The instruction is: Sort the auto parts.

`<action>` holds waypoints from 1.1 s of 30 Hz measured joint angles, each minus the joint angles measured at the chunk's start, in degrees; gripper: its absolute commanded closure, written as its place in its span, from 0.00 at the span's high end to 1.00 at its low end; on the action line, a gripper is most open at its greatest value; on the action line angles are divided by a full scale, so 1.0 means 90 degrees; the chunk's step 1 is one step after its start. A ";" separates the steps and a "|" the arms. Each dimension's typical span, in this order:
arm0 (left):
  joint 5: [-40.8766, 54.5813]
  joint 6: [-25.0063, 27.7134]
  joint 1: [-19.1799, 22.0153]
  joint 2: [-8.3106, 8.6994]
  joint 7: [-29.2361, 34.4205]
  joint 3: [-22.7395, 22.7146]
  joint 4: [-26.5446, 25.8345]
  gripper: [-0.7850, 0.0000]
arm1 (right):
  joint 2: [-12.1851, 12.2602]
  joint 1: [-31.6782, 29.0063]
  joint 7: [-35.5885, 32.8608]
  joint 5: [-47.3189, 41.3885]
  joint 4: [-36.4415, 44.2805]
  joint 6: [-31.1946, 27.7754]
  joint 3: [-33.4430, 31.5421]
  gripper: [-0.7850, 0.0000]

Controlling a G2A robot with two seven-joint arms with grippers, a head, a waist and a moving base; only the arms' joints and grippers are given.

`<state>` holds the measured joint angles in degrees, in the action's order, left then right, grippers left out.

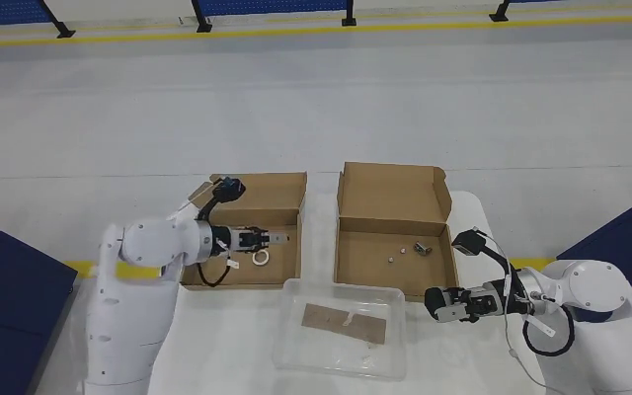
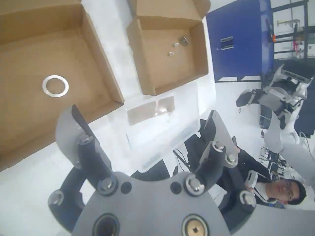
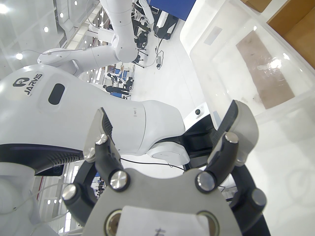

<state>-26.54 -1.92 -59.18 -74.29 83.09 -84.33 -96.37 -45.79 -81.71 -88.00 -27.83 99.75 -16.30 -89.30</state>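
Note:
A silver washer ring lies on the floor of the left cardboard box. My left gripper hangs open over that box, just beside the ring, holding nothing. Three small metal parts lie in the right cardboard box. My right gripper is open and empty, at the right end of the clear plastic tray.
The clear tray sits in front of both boxes, with a flat brown sheet on its bottom. Both box lids stand open at the back. A blue cabinet stands off the table's right side.

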 measured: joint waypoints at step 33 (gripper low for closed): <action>0.1942 0.1245 -0.0271 0.0278 0.0118 -0.0234 -0.0170 1.00 | 0.0000 0.0000 0.0000 0.0000 0.0000 0.0000 0.0000 1.00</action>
<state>-9.06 9.29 -61.62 -71.79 84.16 -86.43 -97.90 -45.79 -81.71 -88.00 -27.83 99.75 -16.30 -89.30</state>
